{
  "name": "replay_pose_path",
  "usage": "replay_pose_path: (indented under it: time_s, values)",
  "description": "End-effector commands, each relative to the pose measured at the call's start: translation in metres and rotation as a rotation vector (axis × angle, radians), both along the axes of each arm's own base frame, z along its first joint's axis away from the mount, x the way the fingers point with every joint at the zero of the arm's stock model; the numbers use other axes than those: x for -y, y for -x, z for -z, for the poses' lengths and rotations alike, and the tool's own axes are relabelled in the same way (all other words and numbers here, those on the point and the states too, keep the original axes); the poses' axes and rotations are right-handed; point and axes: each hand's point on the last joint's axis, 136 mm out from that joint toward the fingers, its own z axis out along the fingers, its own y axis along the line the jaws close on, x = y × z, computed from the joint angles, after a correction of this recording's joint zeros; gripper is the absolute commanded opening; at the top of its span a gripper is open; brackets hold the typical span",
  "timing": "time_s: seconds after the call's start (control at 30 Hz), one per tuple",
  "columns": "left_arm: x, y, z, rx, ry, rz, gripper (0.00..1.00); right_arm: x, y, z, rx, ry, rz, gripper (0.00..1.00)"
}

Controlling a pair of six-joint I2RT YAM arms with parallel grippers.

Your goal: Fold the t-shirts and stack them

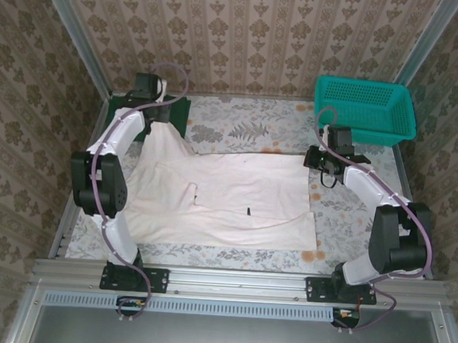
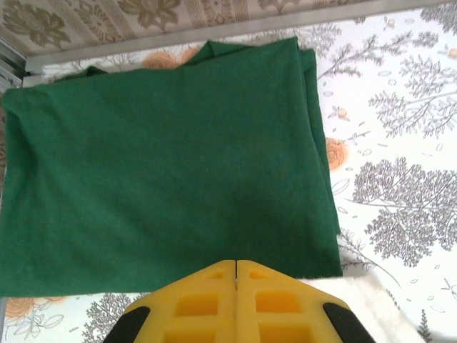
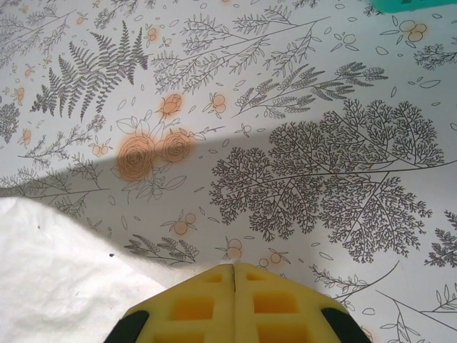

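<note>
On the flowered surface (image 1: 239,125) the white shirt (image 1: 235,195) is spread across the middle of the top view, the folded green shirt (image 2: 164,164) is laid at upper left, and white edges are pinched in the tightly closed left claw (image 2: 235,266) and right claw (image 3: 234,269).

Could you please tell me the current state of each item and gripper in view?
off-white t-shirt: spread out flat, partly folded.
dark green t-shirt: folded, lying flat at the far left.
teal basket: upright at the far right corner.
left gripper: shut on a raised corner of the off-white t-shirt.
right gripper: shut, at the off-white t-shirt's right edge.
</note>
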Motion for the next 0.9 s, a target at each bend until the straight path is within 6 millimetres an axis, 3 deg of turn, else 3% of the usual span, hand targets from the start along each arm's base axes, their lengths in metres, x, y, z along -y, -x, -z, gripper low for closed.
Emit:
replay_pose_path:
  time_s: [0.0,0.2,0.4,0.57,0.73,0.87]
  values:
    - [-0.007,0.008,0.015,-0.04,-0.041,-0.008,0.06,-0.002,0.006,-0.007,0.024,-0.024,-0.003,0.0]
    - [-0.007,0.026,0.021,-0.088,-0.018,-0.024,0.08,-0.005,0.016,-0.011,0.034,-0.049,-0.017,0.0]
    - [-0.007,0.057,-0.015,-0.029,0.012,-0.044,0.04,-0.009,0.029,-0.02,0.046,-0.082,-0.03,0.0]
    - [-0.013,0.113,-0.042,0.089,0.087,-0.087,0.06,-0.004,0.049,-0.012,0.025,-0.105,-0.003,0.0]
    - [-0.032,0.177,-0.032,0.094,0.141,-0.209,0.08,0.01,0.068,0.001,-0.006,-0.142,0.074,0.0]
    - [-0.058,0.231,-0.021,0.102,0.178,-0.394,0.11,0.02,0.08,0.011,-0.036,-0.168,0.126,0.0]
